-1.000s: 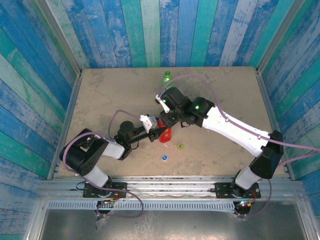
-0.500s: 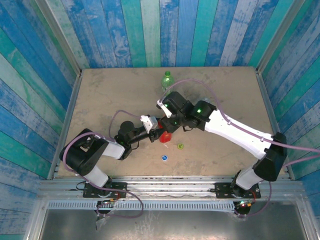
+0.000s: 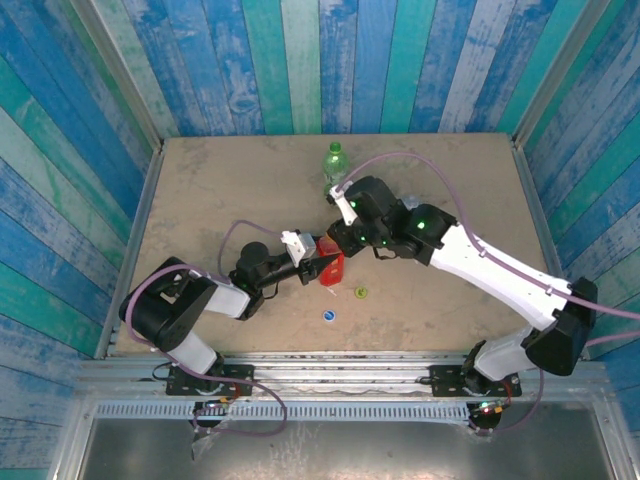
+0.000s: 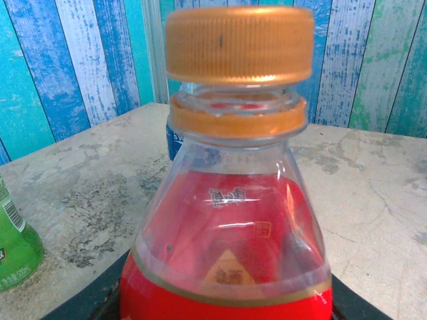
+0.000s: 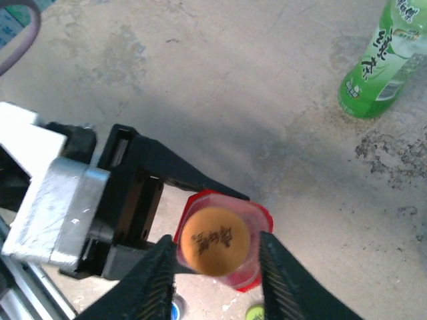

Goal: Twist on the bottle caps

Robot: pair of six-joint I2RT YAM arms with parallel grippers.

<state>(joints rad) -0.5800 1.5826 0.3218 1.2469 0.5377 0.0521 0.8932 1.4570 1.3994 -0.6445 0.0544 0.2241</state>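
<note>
The red bottle (image 3: 331, 266) (image 4: 227, 253) stands upright near the table's middle, and my left gripper (image 3: 323, 267) is shut on its upper body. An orange cap (image 4: 239, 43) (image 5: 215, 241) sits on its neck, with some thread showing under it. My right gripper (image 3: 337, 241) (image 5: 217, 239) hangs directly over the cap. Its fingers (image 5: 160, 280) flank the cap with narrow gaps, and nothing touches the cap in the left wrist view. The blue cap (image 3: 328, 317) and the yellow-green cap (image 3: 361, 293) lie loose on the table in front of the bottle.
The green bottle (image 3: 335, 160) (image 5: 380, 60) stands uncapped at the back centre. A bit of blue label (image 4: 175, 137) shows behind the red bottle's neck. Painted plank walls (image 3: 100, 150) close in the table on three sides.
The right arm has shifted to the right and its wrist has turned above the red bottle. The left arm and the bottle have stayed where they were.
</note>
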